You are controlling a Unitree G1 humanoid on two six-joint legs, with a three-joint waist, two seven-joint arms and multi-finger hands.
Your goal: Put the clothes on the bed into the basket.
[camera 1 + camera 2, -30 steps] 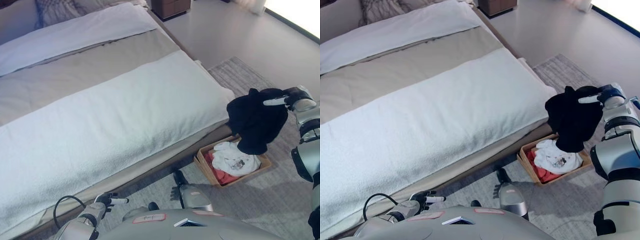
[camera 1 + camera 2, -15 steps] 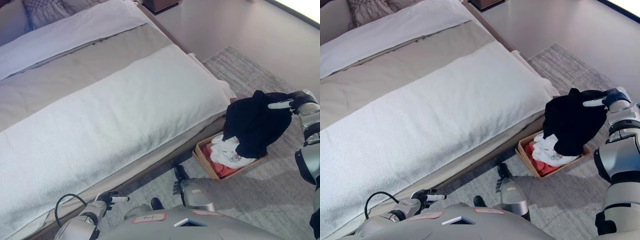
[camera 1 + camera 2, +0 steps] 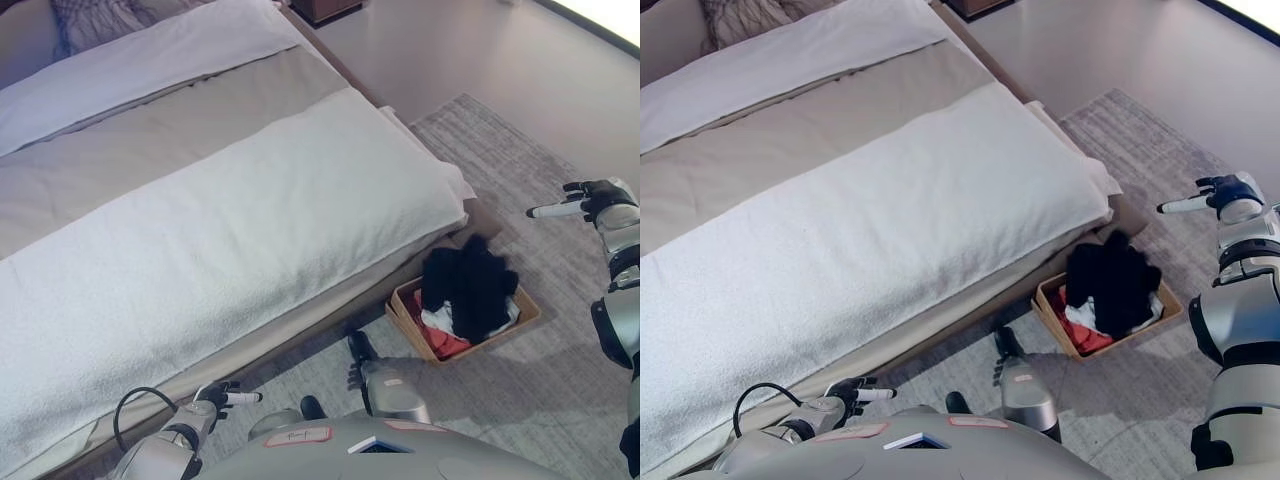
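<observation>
Basket: a shallow tan basket (image 3: 527, 316) sits on the grey rug (image 3: 520, 160), just beside the foot corner of the bed (image 3: 200, 230), clear of the white blanket (image 3: 250, 240).
Black garment: a black piece of clothing (image 3: 468, 290) lies heaped in the basket, covering most of its top, with one fold rising above the far rim toward the bed.
Other clothes: a white item (image 3: 436, 320) and a red item (image 3: 450, 344) show beneath the black one at the near side of the basket.
Right hand: the right hand (image 3: 588, 202) hangs in the air over the rug, up and to the right of the basket and well apart from the black garment; it is released and holds nothing, with one white-tipped finger stretched straight out toward the bed.
Garment relative to right hand: the black garment is below and to the left of the hand, with bare rug showing between them; no contact.
Left hand: the left hand (image 3: 222, 398) shows at the lower left, low beside the long edge of the bed, fingers relaxed with one white-tipped finger pointing right; it grasps nothing.
Bed: the top carries the white blanket, a beige band (image 3: 150, 150) and a white folded sheet (image 3: 140, 70) near the pillows (image 3: 100, 15); no loose clothes show on it.
</observation>
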